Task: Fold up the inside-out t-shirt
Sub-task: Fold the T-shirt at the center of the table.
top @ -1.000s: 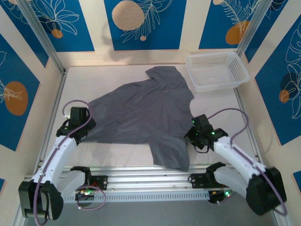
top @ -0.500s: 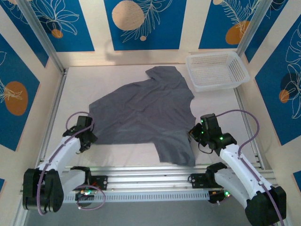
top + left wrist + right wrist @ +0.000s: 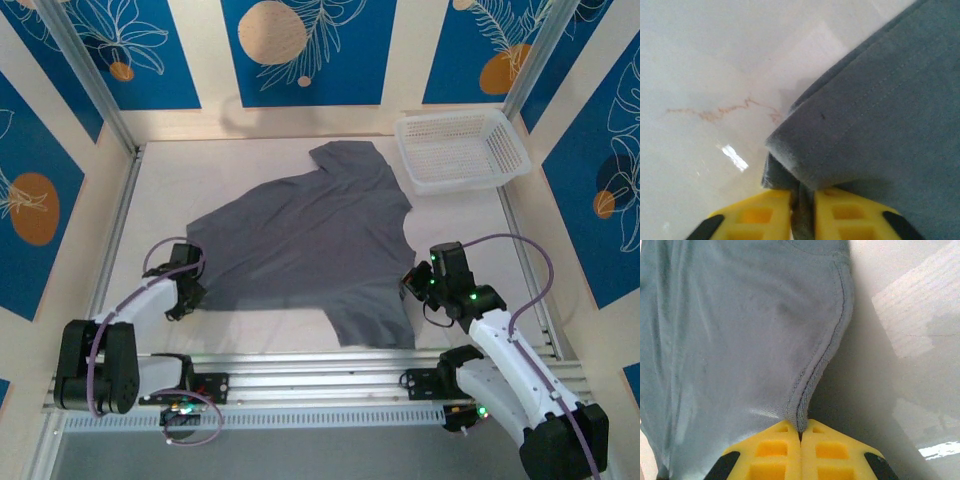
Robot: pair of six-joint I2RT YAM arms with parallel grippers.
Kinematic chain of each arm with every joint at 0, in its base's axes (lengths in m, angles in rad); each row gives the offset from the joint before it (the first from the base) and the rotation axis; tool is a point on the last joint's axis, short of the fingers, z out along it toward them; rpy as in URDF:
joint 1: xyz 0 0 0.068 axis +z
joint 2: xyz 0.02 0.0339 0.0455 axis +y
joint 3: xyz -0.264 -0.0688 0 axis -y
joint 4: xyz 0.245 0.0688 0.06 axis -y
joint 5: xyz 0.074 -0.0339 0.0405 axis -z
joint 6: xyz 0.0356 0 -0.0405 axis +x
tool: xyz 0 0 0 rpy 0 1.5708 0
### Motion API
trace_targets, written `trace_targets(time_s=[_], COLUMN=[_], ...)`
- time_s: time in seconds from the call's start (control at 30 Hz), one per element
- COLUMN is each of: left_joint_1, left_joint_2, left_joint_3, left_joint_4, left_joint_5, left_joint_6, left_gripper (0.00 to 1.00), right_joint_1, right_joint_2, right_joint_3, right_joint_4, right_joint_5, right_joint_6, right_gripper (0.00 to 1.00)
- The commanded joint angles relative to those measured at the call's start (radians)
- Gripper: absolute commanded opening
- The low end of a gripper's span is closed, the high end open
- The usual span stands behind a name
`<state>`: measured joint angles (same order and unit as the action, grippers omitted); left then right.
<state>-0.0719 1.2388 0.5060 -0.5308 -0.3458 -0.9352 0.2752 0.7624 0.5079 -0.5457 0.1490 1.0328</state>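
Shirt (image 3: pixel 310 240) spread flat, length left-to-right | left gripper (image 3: pixel 802 199) pinching near-left hem corner | right gripper (image 3: pixel 800 433) pinching neckline's near end, at the shoulder | cloth lies beyond both, toward far side

t-shirt (image 3: pixel 310 240) soft matt cloth; table (image 3: pixel 200 170) smooth, glossy; basket (image 3: pixel 460 150) plastic mesh

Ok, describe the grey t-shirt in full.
The t-shirt is plain dark grey, thin soft cloth with stitched hems, lightly wrinkled. It lies spread mostly flat on the white table, one sleeve pointing to the far side. The left gripper pinches its near-left corner, the right gripper its near-right edge.
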Motion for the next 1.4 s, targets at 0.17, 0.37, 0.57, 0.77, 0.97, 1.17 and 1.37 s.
trace_targets(time_s=[0.17,0.37,0.57,0.77,0.97,1.17,1.37], left_joint_1=[0.019,0.017,0.017,0.018,0.021,0.043,0.054], left_joint_2=[-0.186,-0.539,-0.628,-0.465,-0.275,-0.140,-0.048], left_joint_3=[-0.046,-0.136,-0.089,0.028,0.099,0.090,0.089], left_joint_4=[-0.056,-0.036,0.059,0.087,0.184,0.266,0.317], left_joint_5=[-0.062,0.080,0.238,0.148,0.069,0.002,0.010], left_joint_6=[-0.010,0.088,0.242,0.252,0.273,0.260,0.243], left_gripper=[0.00,0.00,0.01,0.00,0.00,0.00,0.00], right_joint_1=[-0.058,-0.078,-0.080,-0.094,-0.180,-0.198,-0.224], right_joint_2=[-0.085,-0.183,-0.090,0.068,0.194,0.322,0.472], right_joint_3=[-0.028,-0.073,0.045,0.148,0.181,0.220,0.265], right_joint_4=[-0.155,-0.226,-0.155,-0.020,0.101,0.189,0.267], right_joint_5=[0.030,-0.016,-0.039,-0.024,-0.057,-0.081,-0.092], right_joint_6=[-0.034,-0.048,-0.130,-0.207,-0.250,-0.285,-0.305], right_gripper=[0.00,0.00,0.00,0.00,0.00,0.00,0.00])
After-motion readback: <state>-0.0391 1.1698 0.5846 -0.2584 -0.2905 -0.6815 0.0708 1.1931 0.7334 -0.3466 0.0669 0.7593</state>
